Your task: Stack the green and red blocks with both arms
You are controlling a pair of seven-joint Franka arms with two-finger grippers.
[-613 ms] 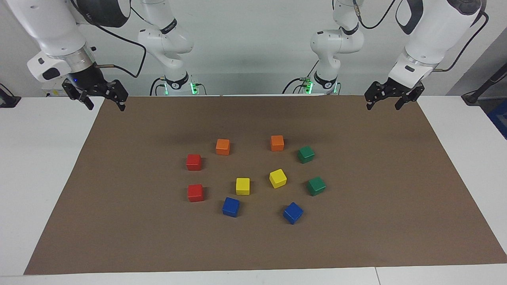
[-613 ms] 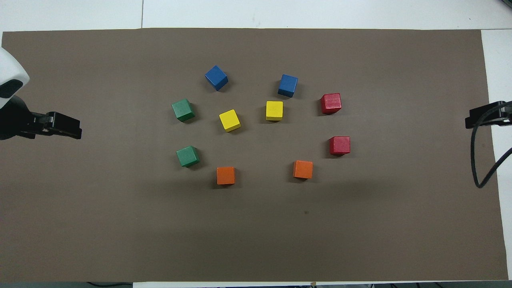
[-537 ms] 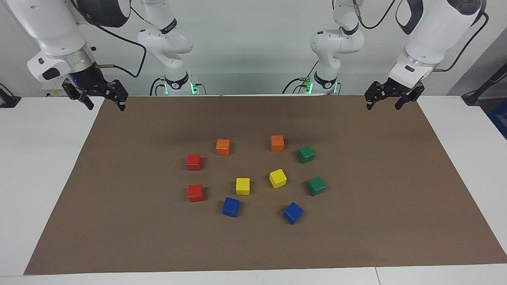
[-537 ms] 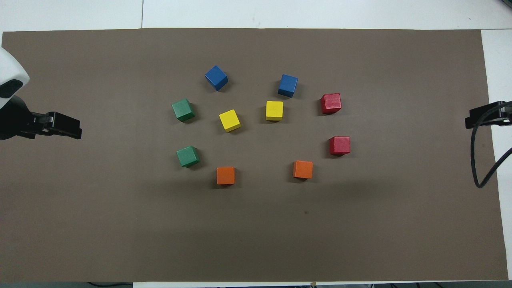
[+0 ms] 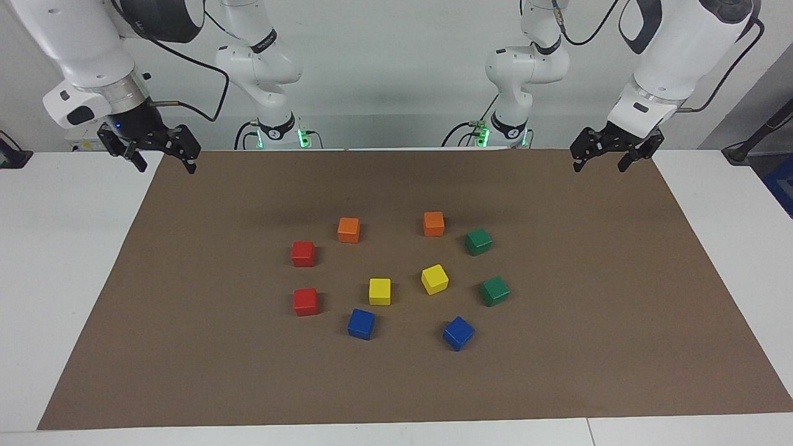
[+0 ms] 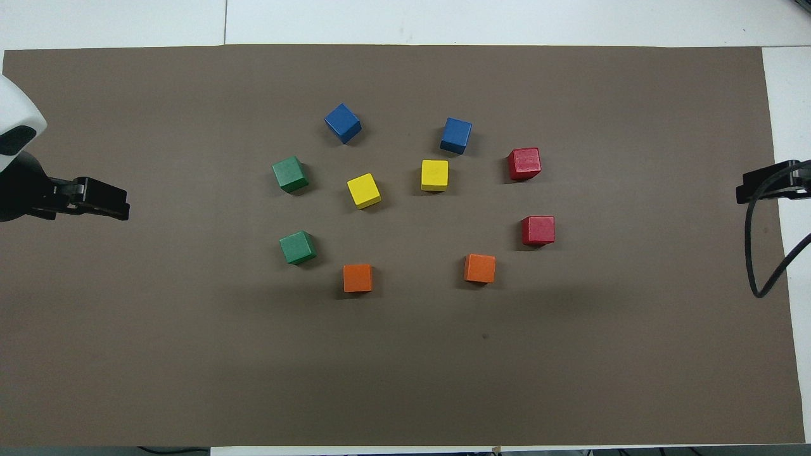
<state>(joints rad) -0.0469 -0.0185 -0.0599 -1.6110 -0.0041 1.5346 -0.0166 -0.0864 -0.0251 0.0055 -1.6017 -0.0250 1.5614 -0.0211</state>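
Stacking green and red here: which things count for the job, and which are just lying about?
For the job: two green blocks; two red blocks; left gripper and right gripper, both open, empty.

Lying about: orange cubes; yellow cubes; blue cubes.

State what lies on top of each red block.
Nothing: both red blocks sit singly on the brown mat, tops bare. Their undersides are covered from view.

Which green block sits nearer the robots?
The green block beside the orange cube, next to the orange cube. The other green block lies farther from the robots, level with the yellow cubes.
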